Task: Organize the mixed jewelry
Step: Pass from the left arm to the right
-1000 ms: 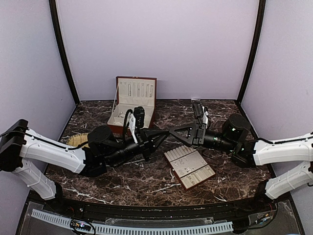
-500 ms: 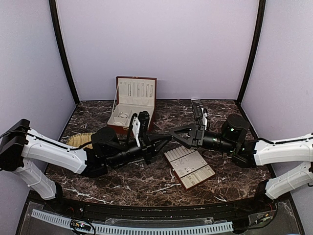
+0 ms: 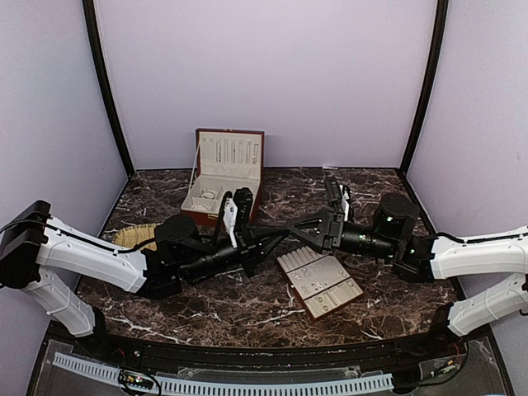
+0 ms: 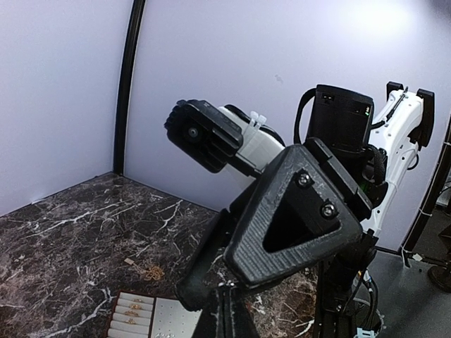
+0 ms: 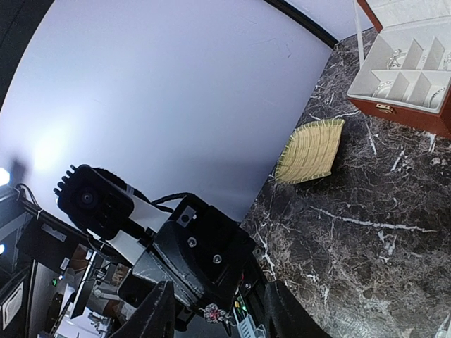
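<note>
My left gripper (image 3: 277,235) is shut on a tiny silvery stud with a red centre (image 5: 224,315) and holds it in the air over the marble table. My right gripper (image 3: 290,225) is open, tip to tip with the left one. Its fingers (image 5: 153,313) stand on either side of the stud without touching it. In the left wrist view the right gripper's fingers (image 4: 296,218) fill the middle, and in the right wrist view the stud (image 4: 229,284) glints at my shut left fingertips. More silvery pieces (image 5: 384,88) lie in the open red-brown box (image 3: 223,177).
A cream slotted tray with a brown rim (image 3: 320,280) lies just below the grippers, with small gold rings (image 4: 130,313) in its slots. A straw mat (image 3: 132,237) lies at the left. A thin gold chain (image 4: 151,270) lies on the marble beyond the tray.
My left gripper and my right gripper have both moved down a little. Their tips still meet above the tray's far corner.
</note>
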Tool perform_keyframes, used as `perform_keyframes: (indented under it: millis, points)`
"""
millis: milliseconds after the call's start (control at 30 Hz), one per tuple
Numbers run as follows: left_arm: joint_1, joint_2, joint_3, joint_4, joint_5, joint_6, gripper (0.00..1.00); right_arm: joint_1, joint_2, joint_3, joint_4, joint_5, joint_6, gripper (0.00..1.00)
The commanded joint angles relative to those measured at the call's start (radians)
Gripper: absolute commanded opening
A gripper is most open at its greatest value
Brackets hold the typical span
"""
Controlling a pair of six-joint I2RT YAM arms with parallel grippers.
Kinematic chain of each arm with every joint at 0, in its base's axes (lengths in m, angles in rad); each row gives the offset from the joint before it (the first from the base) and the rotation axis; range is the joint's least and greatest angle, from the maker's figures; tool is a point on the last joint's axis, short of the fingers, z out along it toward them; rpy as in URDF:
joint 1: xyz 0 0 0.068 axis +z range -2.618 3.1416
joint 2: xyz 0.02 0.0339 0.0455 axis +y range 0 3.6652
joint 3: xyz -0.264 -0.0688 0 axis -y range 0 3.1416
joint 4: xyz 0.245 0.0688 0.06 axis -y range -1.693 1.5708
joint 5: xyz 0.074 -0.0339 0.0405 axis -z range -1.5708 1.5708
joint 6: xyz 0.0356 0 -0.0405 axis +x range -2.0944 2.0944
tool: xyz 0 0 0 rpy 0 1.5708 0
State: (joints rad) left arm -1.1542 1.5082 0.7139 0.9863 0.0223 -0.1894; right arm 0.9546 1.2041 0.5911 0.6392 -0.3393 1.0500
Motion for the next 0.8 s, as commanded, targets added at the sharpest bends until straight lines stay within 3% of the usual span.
perform_keyframes:
  millis: [0,433,767]
  points:
    - [-0.003,-0.008,0.016,0.023,-0.01,0.002,0.0,0.007,-0.018,0.012,0.036,0.011,-0.01,0.47]
    - [-0.005,0.003,0.012,0.008,-0.046,0.032,0.0,0.007,-0.017,0.031,-0.013,0.01,-0.003,0.35]
    - [-0.027,0.023,0.018,-0.014,-0.088,0.112,0.0,0.007,-0.006,0.057,-0.043,0.011,0.005,0.38]
